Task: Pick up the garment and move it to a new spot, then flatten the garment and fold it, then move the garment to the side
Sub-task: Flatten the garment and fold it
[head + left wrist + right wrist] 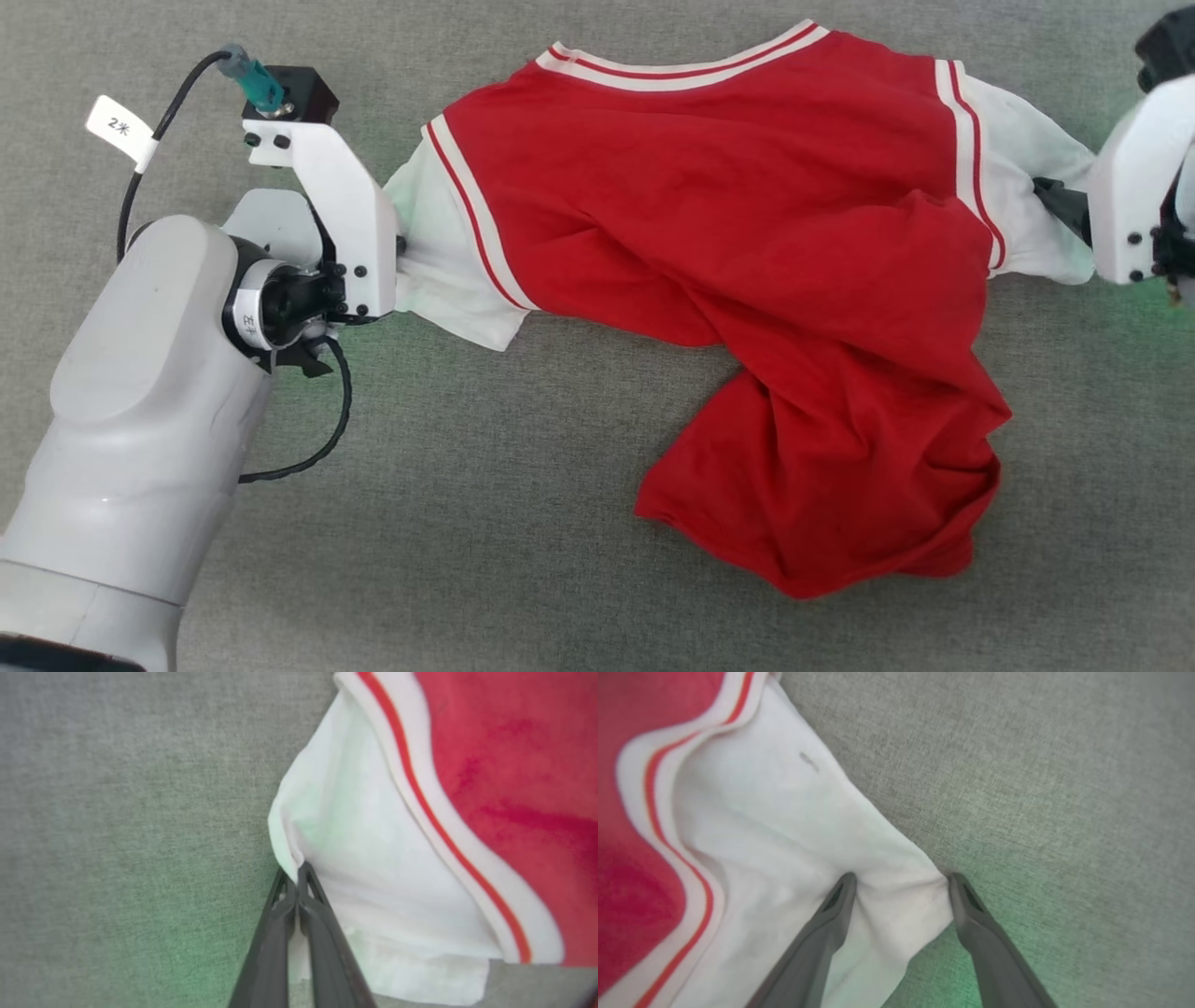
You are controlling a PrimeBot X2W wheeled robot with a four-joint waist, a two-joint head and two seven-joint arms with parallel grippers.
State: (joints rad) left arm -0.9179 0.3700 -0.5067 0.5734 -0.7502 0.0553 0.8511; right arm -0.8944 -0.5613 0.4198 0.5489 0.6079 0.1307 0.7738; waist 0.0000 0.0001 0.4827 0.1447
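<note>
Grey fabric-covered worktop [467, 523] all round, and the garment [728, 215] is lying across the middle of it, collar toward the far edge, with the red body twisted and heaped into a bunched hem [840, 485] down at the robot's lower right. The left hand [297, 873] is squeezed fully together on a thin fold at the edge of the white left sleeve [439, 271]. The right hand [901, 882] is spread wide with the tip of the right sleeve [1027, 187] sitting between its fingers, gripping nothing. My worry: that left pinch is right at the fingertips on a sliver of cloth, so I reckon a firm pull could let it slide out. If the lift starts before the right side closes, the whole shirt would hang off one sleeve and swing. And that crumpled lower half looks likely to drag and keep its twist, which makes flattening harder. On views: the head view gives the full layout and the heap, but the left fingers are tucked behind the white wrist housing there. The left wrist view is what proves the pinch has cloth in it, and the right wrist view makes the wide gap round the sleeve tip obvious, which the head view barely hints at
</note>
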